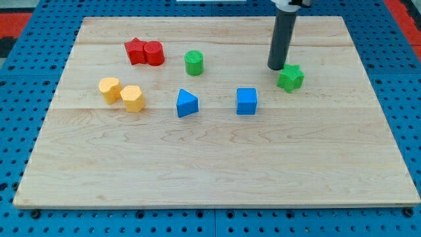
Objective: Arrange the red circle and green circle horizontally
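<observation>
**Board inventory, one view, left to right**

Containers: I see only a flat wooden board (pixel 217 164) with loose blocks on it.

1. Yellow heart (pixel 109 88), left of centre; a yellow hexagon (pixel 132 98) sits just beside it, to the view's right and a little lower. I cannot tell if they touch.
2. Red star (pixel 135 51), toward the view's top left, touching the red circle (pixel 154 53) on its right.
3. Blue triangle (pixel 187 103), near mid-board.
4. Green circle (pixel 194 62), right of the red circle and slightly lower, standing apart from it.
5. Blue cube (pixel 247 101), right of the triangle, at about the same height in view.
6. My tip (pixel 275 66), the lower end of an upright dark rod; it carries no jaws, so nothing is pinched. It stands just left of, and slightly above, the green star (pixel 290 78); contact I cannot tell.

Surface: pale wood planks, grain running across the view.

Surroundings: blue perforated panel (pixel 26 46) around the board; a red strip (pixel 401 13) at the top right corner.
</observation>
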`<state>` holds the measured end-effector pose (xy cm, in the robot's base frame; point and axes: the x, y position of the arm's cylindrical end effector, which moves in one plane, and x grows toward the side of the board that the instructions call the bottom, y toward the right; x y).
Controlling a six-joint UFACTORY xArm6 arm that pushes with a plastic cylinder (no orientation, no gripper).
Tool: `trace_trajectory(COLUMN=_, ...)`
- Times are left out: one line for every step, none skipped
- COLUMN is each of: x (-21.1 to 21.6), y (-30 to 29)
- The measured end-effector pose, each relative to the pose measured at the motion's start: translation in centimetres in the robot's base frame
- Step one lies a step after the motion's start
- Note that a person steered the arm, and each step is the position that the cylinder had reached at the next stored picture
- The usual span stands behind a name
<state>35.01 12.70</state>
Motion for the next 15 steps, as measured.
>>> trace_trajectory(x=1.5, y=0.0)
trace_trajectory(x=-2.9, y=-0.2)
trace_trajectory(x=-7.6, y=-3.5)
trace_trajectory(x=-8.5, y=-9.5)
trace_trajectory(x=-8.4, y=-17.2)
trace_trajectory(x=-8.2, y=-24.4)
trace_trajectory(x=-7.4, y=-31.0)
trace_trajectory(x=-5.3, y=-33.6)
trace_trajectory(x=-4.7, y=-35.2)
trace_trajectory(x=-8.5, y=-34.3)
trace_trajectory(x=-7.6, y=-31.4)
trace_trajectory(x=-6.3, y=-30.5)
trace_trajectory(x=-4.8, y=-30.5)
trace_trajectory(x=-4.5, y=-30.5)
trace_trajectory(x=-6.5, y=-28.3)
